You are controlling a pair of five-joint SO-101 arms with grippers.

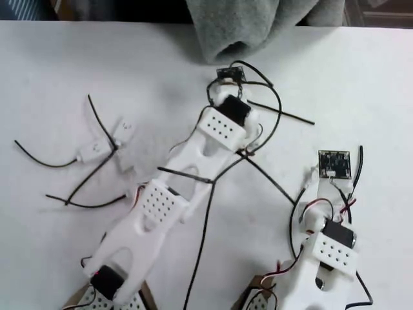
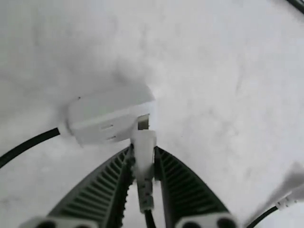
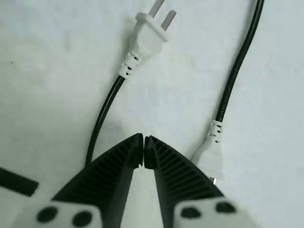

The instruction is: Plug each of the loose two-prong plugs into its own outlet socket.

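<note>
A boxy white outlet socket (image 2: 107, 116) is set just past the left gripper (image 2: 143, 153), whose ribbed fingers (image 2: 180, 185) are clamped on a slim plug (image 2: 143, 140). The right gripper (image 3: 143, 142) is pinched closed, empty; a 2-prong plug (image 3: 149, 33) is laid beyond its tips.

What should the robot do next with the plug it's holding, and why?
Probably ease the two-prong plug on into the outlet socket. The left gripper pinches it right against the socket's end, but a bare metal prong shows, so it likely isn't seated.

Grey cloth (image 1: 251, 26), perhaps fleece, at table (image 1: 64, 64) edge
</note>
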